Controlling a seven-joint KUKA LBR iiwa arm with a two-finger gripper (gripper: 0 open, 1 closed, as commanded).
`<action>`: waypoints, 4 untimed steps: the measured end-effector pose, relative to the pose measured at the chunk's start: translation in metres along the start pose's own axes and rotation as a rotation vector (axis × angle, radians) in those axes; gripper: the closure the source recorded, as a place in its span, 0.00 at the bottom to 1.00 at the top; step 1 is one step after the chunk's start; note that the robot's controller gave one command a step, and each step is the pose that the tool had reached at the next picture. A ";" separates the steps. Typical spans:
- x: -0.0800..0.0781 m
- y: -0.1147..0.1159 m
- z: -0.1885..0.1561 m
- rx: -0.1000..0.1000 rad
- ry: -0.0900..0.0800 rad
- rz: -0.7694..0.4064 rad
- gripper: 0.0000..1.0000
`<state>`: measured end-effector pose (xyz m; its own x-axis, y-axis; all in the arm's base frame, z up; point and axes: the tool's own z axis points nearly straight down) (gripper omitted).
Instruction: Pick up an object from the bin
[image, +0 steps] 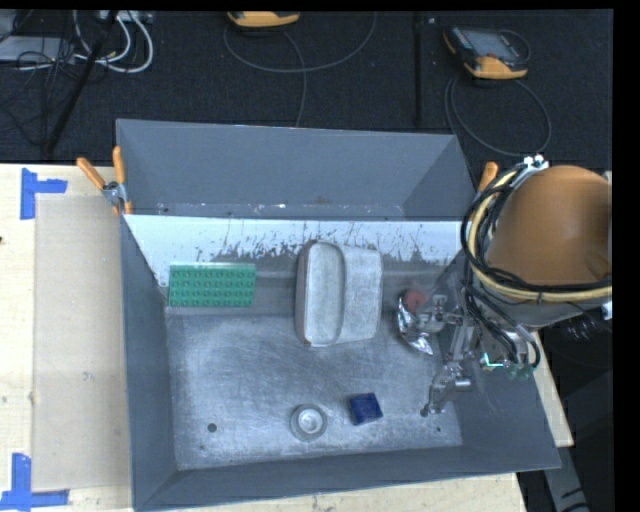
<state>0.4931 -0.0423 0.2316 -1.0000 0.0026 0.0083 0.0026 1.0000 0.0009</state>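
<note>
The single camera looked down on the grey metal bin (300, 180) from above, tilted somewhat to one side, near enough to take in the whole bin; the arm (555, 225) entered from the view's right.

The grey metal bin (230, 360) carries a green studded plate (212, 286) at 10 o'clock, a grey block (338, 292) at 12, and a blue cube (365, 408) and metal ring (308, 421) near 6.

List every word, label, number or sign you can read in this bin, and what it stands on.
None can be read.
The flat green studded plastic plate, the grey rounded metal block, the small blue block and the round silver metal ring show no lettering.
</note>
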 end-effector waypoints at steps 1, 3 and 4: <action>0.001 -0.006 0.005 0.001 -0.006 -0.121 0.00; -0.020 0.033 0.150 -0.013 -0.008 0.171 0.00; -0.015 0.028 0.158 -0.001 -0.003 0.168 1.00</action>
<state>0.5070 -0.0146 0.0739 -0.9855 0.1697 0.0058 0.1697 0.9855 0.0009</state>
